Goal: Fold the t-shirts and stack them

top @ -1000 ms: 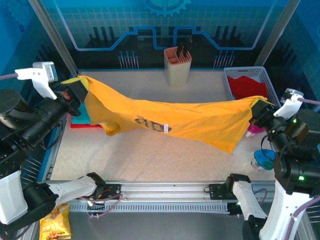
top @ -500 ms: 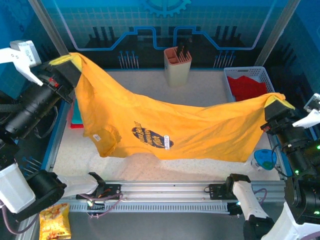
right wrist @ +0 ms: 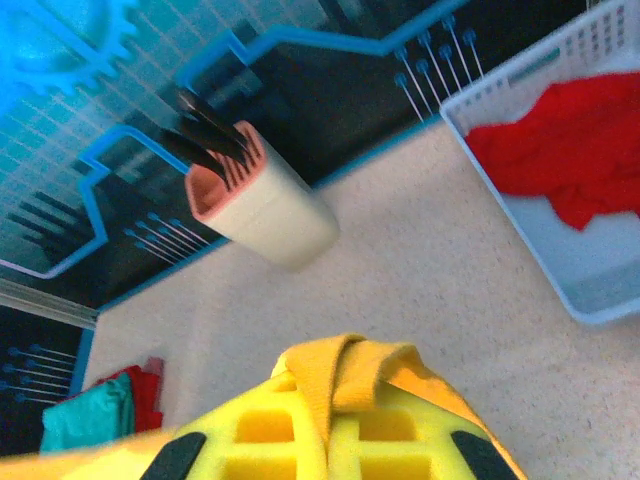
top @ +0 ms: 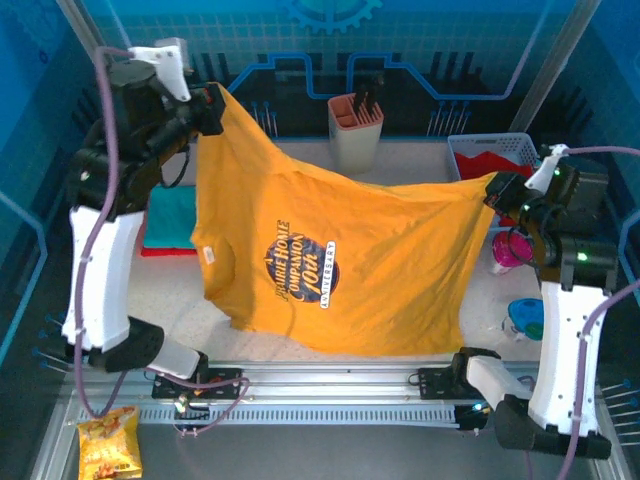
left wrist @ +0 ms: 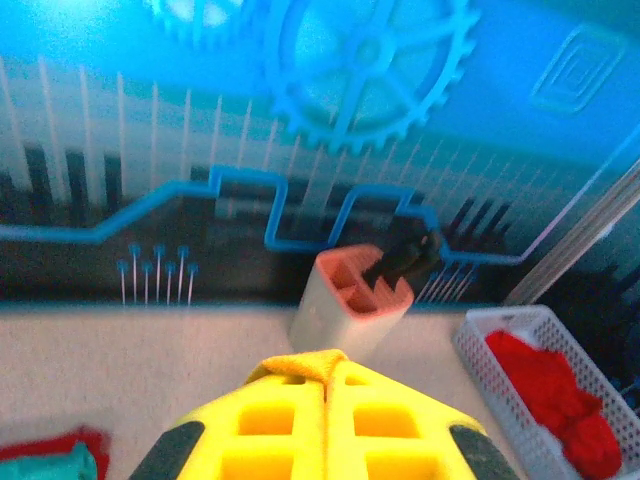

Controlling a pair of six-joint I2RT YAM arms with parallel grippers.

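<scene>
The big mustard-yellow t-shirt [top: 340, 270] is held up in the air over the table [top: 415, 160], spread wide btwn the two arms. Its front is turned to the top camera & a round dark print w/ letters is seen at mid chest.

One top corner is pinched by the left gripper [top: 212, 105], high up at the far left. Its jaws are squeezed tight on the cloth: in the left wrist view a thin fold of yellow cloth is seen btwn the yellow pads [left wrist: 270, 420]. The other corner is pinched by the right gripper [top: 497, 190], lower down at the right, close to the white basket [top: 490, 137]. Those jaws are clamped on the cloth too, w/ a bunched bit of hem seen btwn them in the right wrist view.

The shirt's top edge is sloped down from left to right. The bottom edge is hung low over the near side of the table, close to the metal rail [top: 330, 400]. Whether the table is touched cannot be told.

A red t-shirt [top: 490, 172] is crumpled in the basket. A teal t-shirt [top: 172, 212] is laid flat at the left, on top of a second red t-shirt [top: 160, 250]. A beige holder [top: 355, 135] w/ dark handles is stood at the far mid. A pink cup [top: 508, 250] & a small blue thing [top: 527, 318] are seen at the right. A snack bag [top: 108, 450] is laid off the table, near left.
</scene>
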